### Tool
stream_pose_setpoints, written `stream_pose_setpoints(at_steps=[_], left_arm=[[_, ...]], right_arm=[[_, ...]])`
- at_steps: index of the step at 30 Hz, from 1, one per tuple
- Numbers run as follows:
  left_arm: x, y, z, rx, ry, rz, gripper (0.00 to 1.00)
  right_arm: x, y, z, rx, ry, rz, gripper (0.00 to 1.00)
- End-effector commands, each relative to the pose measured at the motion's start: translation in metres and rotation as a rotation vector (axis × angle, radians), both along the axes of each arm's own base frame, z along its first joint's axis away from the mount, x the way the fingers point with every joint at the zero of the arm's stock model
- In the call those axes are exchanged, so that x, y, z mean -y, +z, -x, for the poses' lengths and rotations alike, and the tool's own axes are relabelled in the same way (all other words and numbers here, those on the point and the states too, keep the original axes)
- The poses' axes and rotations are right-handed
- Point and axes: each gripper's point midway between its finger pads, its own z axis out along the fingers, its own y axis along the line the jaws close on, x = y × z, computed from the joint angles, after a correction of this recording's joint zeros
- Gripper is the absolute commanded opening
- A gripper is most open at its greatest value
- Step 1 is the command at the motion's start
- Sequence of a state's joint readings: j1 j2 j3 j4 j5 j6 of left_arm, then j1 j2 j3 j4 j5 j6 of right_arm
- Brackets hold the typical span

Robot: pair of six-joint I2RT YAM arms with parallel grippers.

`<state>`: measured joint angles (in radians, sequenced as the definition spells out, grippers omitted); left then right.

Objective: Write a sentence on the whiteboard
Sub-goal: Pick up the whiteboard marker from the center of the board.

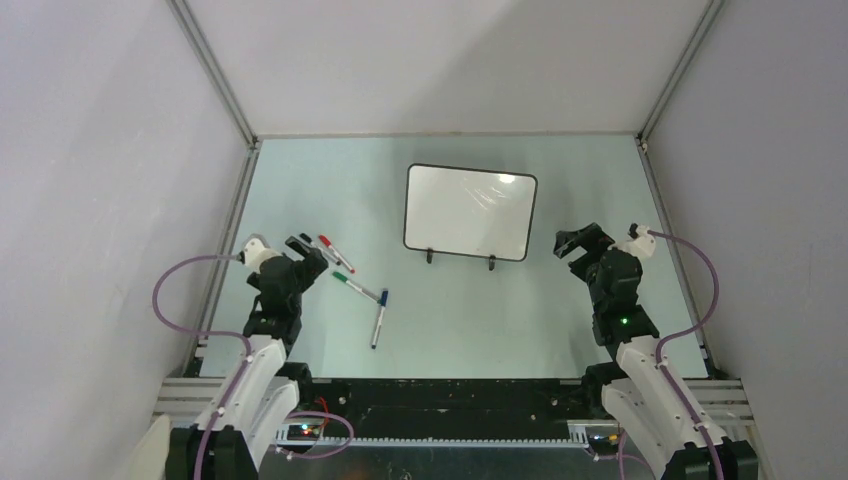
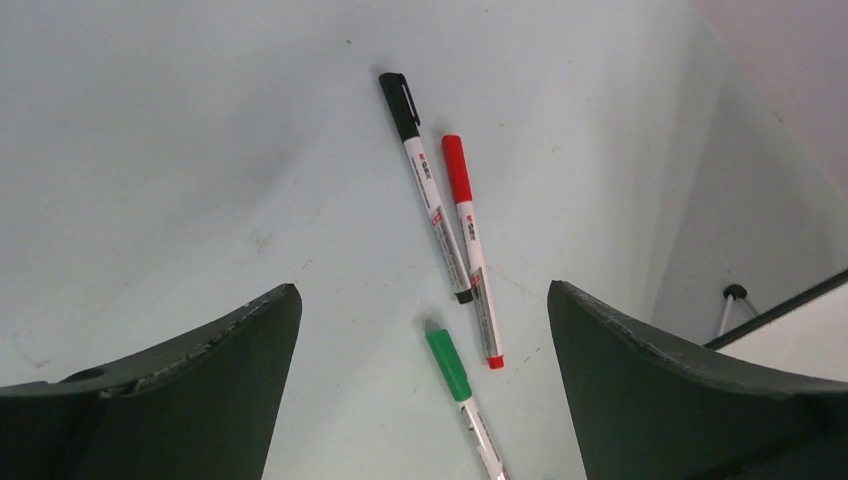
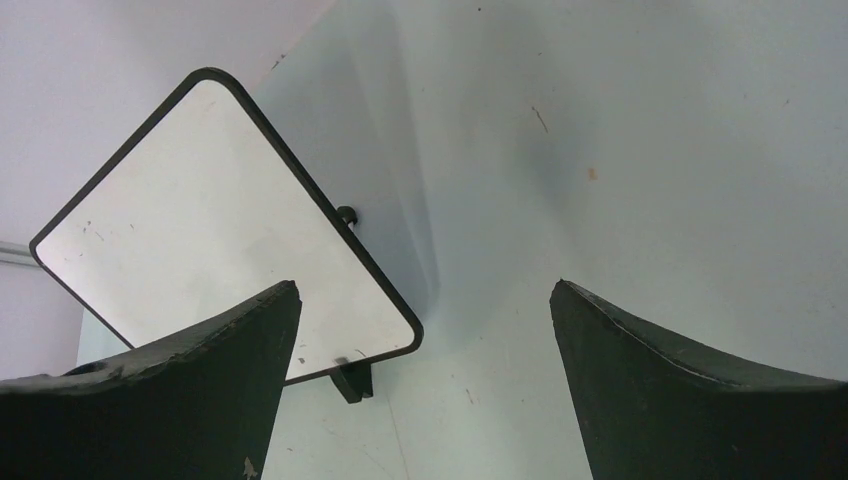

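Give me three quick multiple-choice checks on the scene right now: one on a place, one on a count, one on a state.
1. Where does the red marker lie relative to the whiteboard?
A) to its left, by the left hand
B) to its right
C) on top of it

2. How many markers lie on the table?
A) two
B) four
C) six

3. What is on the whiteboard's face?
A) a red sentence
B) no writing
C) a blue drawing

Answers:
1 A: the top view shows it left of the board, close to the left hand.
2 B: black marker, red, green marker and blue marker.
3 B: the face shows no words in the top and right wrist views.
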<state>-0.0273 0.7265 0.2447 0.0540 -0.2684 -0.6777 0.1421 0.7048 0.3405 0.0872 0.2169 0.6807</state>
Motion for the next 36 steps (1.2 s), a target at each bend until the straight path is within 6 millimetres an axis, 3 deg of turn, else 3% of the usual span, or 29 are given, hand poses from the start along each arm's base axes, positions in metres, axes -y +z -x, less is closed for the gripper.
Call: stream_pose_setpoints(at_steps=[1, 9, 14, 21, 27, 36], left_arm=[[-0.013, 0.016, -0.008, 0.011, 0.102, 0.019, 0.99], [-0.013, 0.005, -0.014, -0.033, 0.098, 0.015, 0.98], [-0.007, 0.010, -0.018, -0.013, 0.055, 0.009, 0.85], [-0.003, 0.016, -0.020, 0.009, 0.001, -0.029, 0.81], [0.005, 0.025, -0.013, 0.063, -0.060, -0.040, 0.88], [0.013, 0.033, -0.005, 0.179, -0.096, -0.019, 0.90]], right_arm=[[0.000, 0.014, -0.004, 0.055, -0.011, -0.004, 0.99], [-0.003, 0.016, -0.005, 0.052, 0.007, 0.003, 0.99], [-0.005, 0.017, -0.004, 0.053, 0.019, 0.003, 0.98], [-0.004, 0.020, -0.002, 0.058, 0.014, 0.005, 0.97], [-0.003, 0.024, -0.001, 0.071, 0.011, 0.009, 0.95], [-0.002, 0.028, 0.001, 0.081, 0.014, 0.023, 0.95]])
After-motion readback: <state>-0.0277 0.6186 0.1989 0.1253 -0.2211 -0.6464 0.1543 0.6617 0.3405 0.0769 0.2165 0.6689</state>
